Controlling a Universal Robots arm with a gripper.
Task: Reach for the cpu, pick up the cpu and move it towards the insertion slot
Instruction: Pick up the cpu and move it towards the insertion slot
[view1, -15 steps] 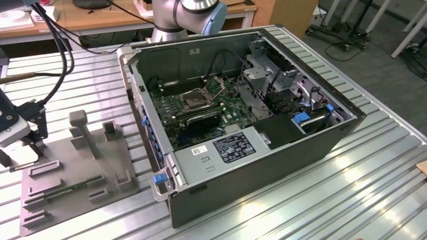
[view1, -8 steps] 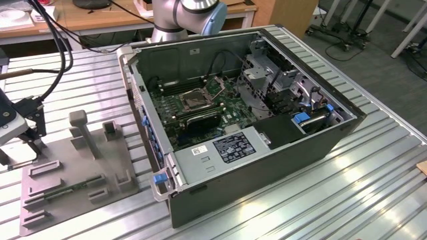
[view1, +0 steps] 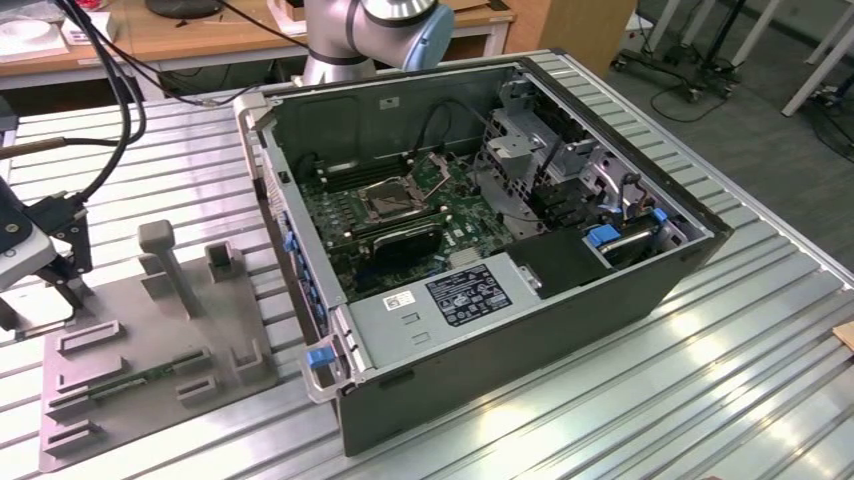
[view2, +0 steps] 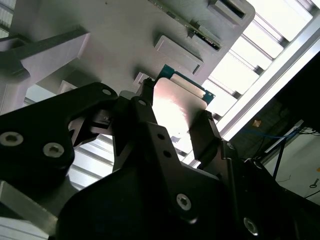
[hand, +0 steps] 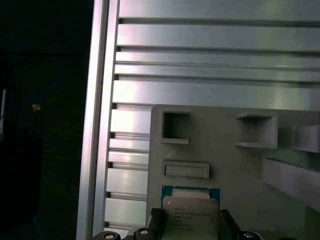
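Note:
The cpu (hand: 190, 209), a pale silver square chip with a thin green rim, sits between the two black fingers of my gripper (hand: 190, 224), whose pads press on two opposite edges of it. In the second wrist view the cpu (view2: 178, 98) shows just over the grey plastic fixture (view2: 115, 35), with the gripper (view2: 175, 112) shut around it. In the exterior view the gripper (view1: 60, 280) hangs over the fixture (view1: 147, 340) at the exterior view's left. The insertion slot (view1: 395, 196), metal-framed with a dark centre, lies on the green board inside the open computer case (view1: 534, 330).
The fixture carries upright posts (view1: 163, 260) and several small holders, one with a green memory strip (view1: 140, 378). The slatted metal table (view1: 667, 400) runs all around. Cables (view1: 120, 110) hang above the gripper. The arm's base (view1: 360, 40) stands behind the case.

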